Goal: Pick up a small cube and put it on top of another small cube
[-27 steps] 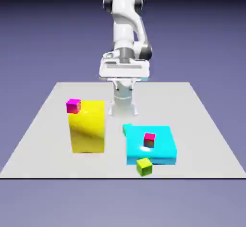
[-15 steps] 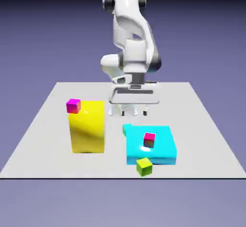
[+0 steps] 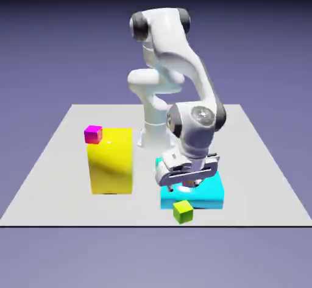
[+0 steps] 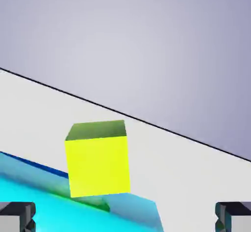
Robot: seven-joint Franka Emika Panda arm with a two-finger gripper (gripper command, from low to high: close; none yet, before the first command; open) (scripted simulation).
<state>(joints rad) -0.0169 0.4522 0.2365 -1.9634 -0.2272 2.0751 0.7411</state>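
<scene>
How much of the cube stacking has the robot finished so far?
Nothing looks stacked: the small green cube sits by the blue block, with nothing gripped. In hand is the approach: the open gripper hangs over the blue block, near that cube. Still left: grasping it, carrying it over and setting it on the small magenta cube at the yellow block.

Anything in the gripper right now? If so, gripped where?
Nothing held. The gripper is open, fingertips wide apart with no cube between them; the yellow-green cube shows beyond them, by the cyan block.
</scene>
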